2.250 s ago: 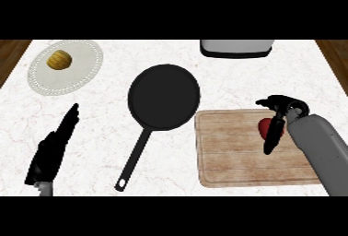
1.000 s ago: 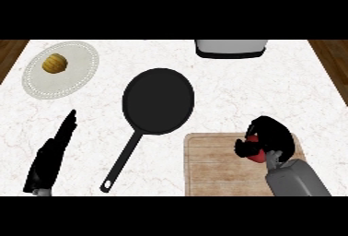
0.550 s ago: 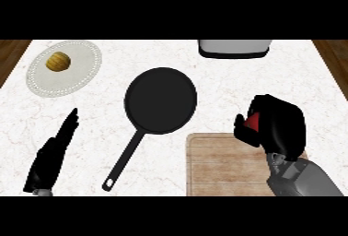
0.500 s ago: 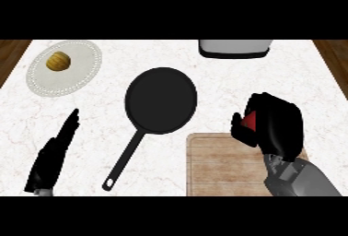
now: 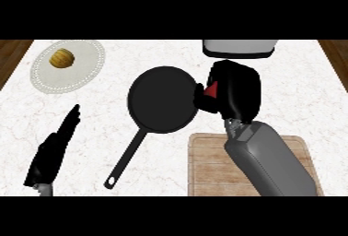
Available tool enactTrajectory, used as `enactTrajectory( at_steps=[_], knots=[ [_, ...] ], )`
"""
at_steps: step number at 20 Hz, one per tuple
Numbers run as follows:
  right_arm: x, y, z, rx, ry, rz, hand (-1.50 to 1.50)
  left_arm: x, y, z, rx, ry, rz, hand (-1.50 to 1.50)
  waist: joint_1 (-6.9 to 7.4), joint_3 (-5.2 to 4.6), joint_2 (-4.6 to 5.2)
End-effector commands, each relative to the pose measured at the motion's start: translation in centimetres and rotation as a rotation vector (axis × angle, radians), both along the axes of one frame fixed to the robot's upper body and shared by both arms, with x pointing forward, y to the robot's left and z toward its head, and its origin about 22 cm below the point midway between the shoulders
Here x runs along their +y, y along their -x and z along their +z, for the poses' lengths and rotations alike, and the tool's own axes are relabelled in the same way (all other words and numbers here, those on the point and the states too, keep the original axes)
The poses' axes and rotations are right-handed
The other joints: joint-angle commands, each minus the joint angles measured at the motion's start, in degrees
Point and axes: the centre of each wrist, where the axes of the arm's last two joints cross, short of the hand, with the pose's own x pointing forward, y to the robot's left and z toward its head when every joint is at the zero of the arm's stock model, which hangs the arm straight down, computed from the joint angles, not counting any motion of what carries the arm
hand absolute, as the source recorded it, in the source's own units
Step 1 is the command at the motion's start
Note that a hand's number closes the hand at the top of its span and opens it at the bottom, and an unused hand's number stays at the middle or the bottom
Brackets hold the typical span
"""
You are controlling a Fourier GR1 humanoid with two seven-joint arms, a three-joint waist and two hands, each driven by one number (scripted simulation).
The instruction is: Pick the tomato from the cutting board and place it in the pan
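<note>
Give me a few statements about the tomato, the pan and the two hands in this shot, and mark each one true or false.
1. The right hand is curled round the tomato. True.
2. The tomato lies inside the pan. False: it is held in the hand at the pan's right rim, not yet set down.
3. The cutting board has the tomato on it. False: no tomato shows on the board; the right forearm crosses it.
4. The left hand is open at the lower left, holding nothing. True.
5. The plate at upper left holds a small yellowish item. True.
</note>
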Motion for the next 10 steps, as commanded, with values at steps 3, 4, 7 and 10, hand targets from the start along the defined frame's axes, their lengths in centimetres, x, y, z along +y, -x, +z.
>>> enactTrajectory(
  at_steps=[3, 4, 7, 10],
  knots=[
    [2.9, -4.8, -0.7, 0.054, -0.127, 0.056, 1.5, 0.6, -0.6, -0.9, 0.0, 0.005, -0.005, 0.0, 0.55, 0.0, 0.34],
    [3.5, -5.1, -0.5, 0.035, -0.132, 0.044, 1.5, -2.1, -0.1, 0.8, 0.004, 0.005, 0.009, 0.0, 0.68, 0.04, 0.15],
    [3.0, -7.9, -1.5, 0.067, -0.213, 0.041, 1.5, -1.2, -1.1, 0.0, -0.014, 0.01, -0.031, 0.0, 1.56, 0.02, 0.67],
    [3.8, -9.1, -2.9, 0.141, -0.19, 0.038, 1.5, -1.3, -0.8, -0.8, -0.031, 0.001, -0.05, 0.0, 2.85, -0.01, 0.97]
  ],
)
